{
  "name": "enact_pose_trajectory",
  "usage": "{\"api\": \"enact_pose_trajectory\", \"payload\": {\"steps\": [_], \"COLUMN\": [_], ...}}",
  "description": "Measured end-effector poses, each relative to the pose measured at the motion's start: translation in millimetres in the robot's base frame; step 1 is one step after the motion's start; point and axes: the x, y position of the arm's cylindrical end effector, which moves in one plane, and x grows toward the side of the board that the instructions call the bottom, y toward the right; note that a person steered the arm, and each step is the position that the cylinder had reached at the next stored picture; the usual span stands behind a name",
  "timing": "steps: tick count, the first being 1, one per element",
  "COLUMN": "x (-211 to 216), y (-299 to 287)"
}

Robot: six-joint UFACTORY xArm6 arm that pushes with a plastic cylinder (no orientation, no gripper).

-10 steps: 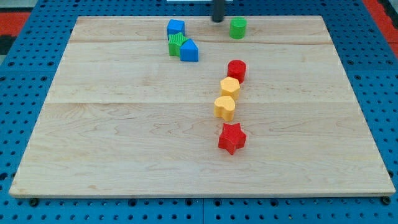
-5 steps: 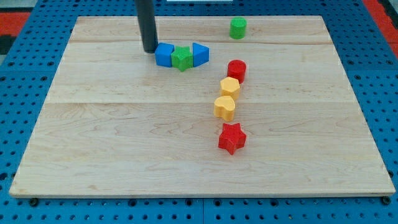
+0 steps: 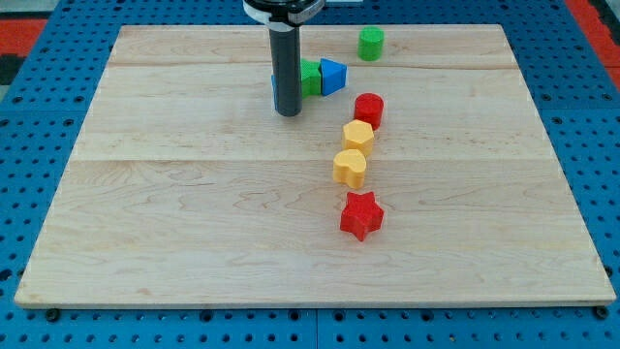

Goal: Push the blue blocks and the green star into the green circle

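My tip [image 3: 289, 112] rests on the board near the view's top centre. Behind the rod a blue block [image 3: 276, 89] is mostly hidden, only a sliver showing at the rod's left. The green star [image 3: 310, 77] sits just right of the rod, touching a blue triangular block [image 3: 332, 77] on its right. The green circle [image 3: 370, 44], a short green cylinder, stands further up and to the right, apart from the blue triangular block.
A red cylinder [image 3: 368, 109], two yellow blocks [image 3: 357, 136] [image 3: 351, 167] and a red star [image 3: 361, 215] form a line running down from the right of my tip. The wooden board [image 3: 145, 213] lies on a blue pegboard.
My tip has moved from the left of the row to the right and slightly down. The blue blocks and green star have shifted right and up, closer to the green circle.
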Motion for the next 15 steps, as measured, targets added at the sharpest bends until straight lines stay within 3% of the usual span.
{"api": "enact_pose_trajectory", "payload": {"steps": [2, 4, 5, 8, 12, 13, 15], "x": [-9, 15, 3, -27, -65, -65, -124], "y": [0, -89, -84, -37, 99, 45, -17]}}
